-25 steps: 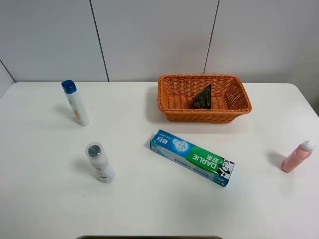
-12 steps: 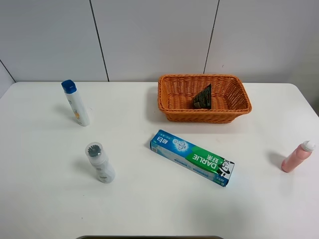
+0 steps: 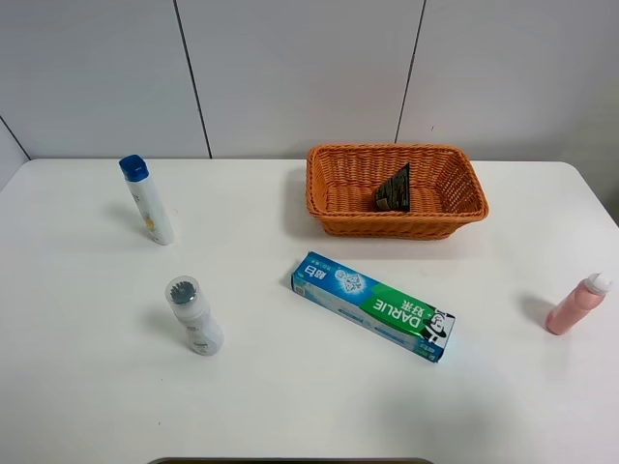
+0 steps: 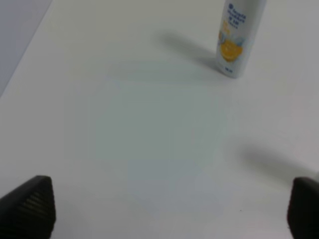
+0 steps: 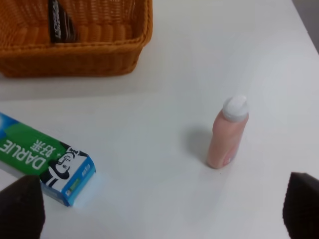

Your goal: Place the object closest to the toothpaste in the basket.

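The blue-green toothpaste box (image 3: pixel 373 304) lies in the middle of the white table; its end also shows in the right wrist view (image 5: pixel 42 159). The orange wicker basket (image 3: pixel 397 228) stands behind it and holds a dark triangular packet (image 3: pixel 394 188), also seen in the right wrist view (image 5: pixel 61 22). Neither gripper shows in the exterior high view. My left gripper (image 4: pixel 164 209) is open over bare table, with a white bottle (image 4: pixel 239 37) ahead of it. My right gripper (image 5: pixel 160 206) is open, with a pink bottle (image 5: pixel 228 132) ahead of it.
A pink bottle (image 3: pixel 577 304) stands near the table's right edge. A white bottle with a grey cap (image 3: pixel 194 315) stands at the front left. A white bottle with a blue cap (image 3: pixel 147 200) stands at the back left. A grey panelled wall is behind the table.
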You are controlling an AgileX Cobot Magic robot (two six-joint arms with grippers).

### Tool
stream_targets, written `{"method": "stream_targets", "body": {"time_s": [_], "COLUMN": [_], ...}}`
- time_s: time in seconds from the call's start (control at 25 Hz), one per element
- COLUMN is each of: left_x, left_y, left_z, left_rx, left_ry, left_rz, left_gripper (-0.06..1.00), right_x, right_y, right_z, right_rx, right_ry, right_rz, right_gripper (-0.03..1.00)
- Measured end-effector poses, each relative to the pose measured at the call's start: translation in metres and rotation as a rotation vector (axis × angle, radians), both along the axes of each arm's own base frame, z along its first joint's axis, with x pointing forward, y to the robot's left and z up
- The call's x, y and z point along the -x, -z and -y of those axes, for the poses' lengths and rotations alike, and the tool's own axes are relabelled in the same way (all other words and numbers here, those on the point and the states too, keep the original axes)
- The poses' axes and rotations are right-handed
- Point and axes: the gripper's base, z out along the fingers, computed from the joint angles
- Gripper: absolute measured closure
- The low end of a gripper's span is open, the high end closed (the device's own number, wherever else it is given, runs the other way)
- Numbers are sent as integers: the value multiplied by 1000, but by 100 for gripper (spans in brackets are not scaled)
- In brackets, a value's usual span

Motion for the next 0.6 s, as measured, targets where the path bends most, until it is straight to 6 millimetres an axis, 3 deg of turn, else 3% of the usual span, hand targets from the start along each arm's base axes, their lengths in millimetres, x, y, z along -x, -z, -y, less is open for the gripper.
{"method": "stream_targets", "body": {"time_s": [0.6], "left_x": [0], "left_y": [0], "left_z": [0], "left_rx": [0], "left_ry": [0], "left_rz": [0], "left_gripper": [0], "right_x": [0], "right_y": [0], "right_z": [-2], "right_rx": [14], "right_ry": [-28], "right_rz": [0], "right_gripper": [-2]}}
